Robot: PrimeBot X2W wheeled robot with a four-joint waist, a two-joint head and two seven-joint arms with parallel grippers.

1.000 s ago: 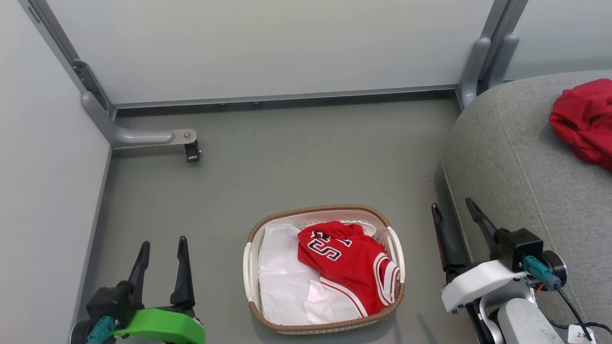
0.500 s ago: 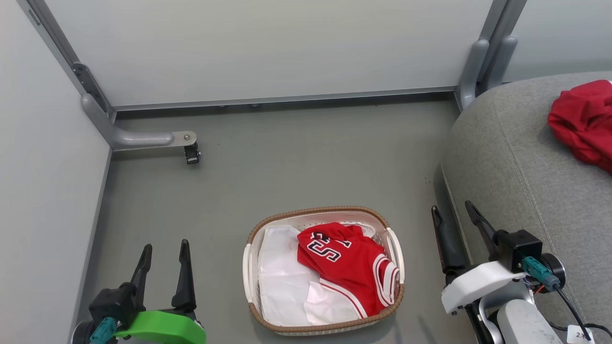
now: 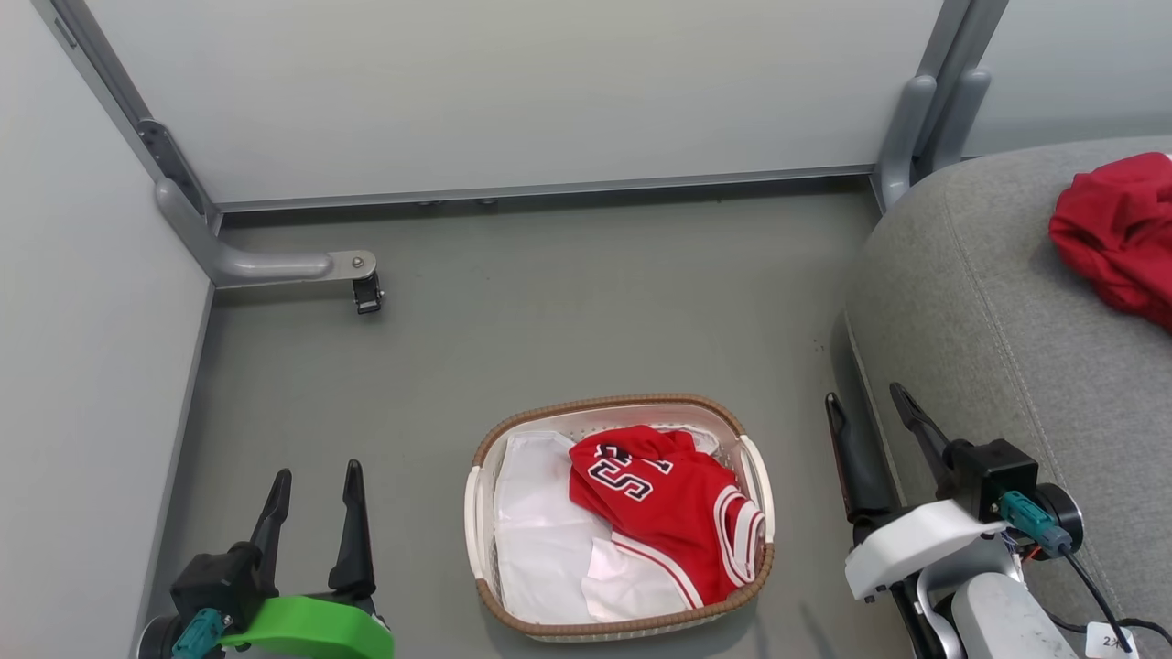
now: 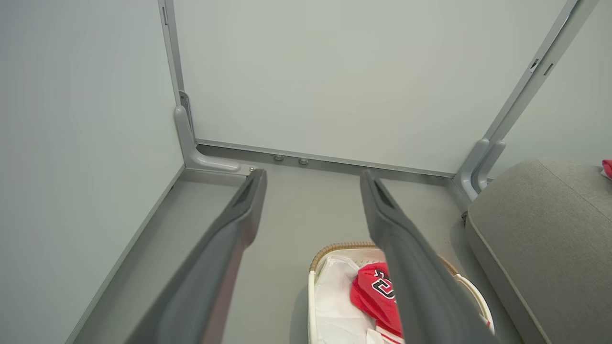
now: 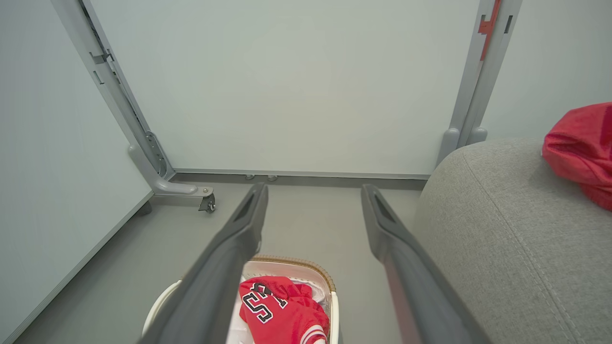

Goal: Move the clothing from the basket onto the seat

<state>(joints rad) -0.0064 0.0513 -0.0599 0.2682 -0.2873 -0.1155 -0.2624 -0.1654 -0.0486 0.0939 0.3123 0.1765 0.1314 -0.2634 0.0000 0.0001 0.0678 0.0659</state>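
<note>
Clothing [image 3: 673, 513] lies in basket [image 3: 623, 401]: lower right gripper [image 3: 864, 394] (fingers spread, as on left gripper [image 3: 317, 469]) onto bunched folds, avoiding white liner [image 3: 540, 540].

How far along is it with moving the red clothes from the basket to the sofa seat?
Done: one red garment lies on the seat. In hand: nothing; the left gripper and right gripper are open and empty, either side of the basket. Left: the lettered red jersey lies in the basket on the white liner, untouched.
</note>
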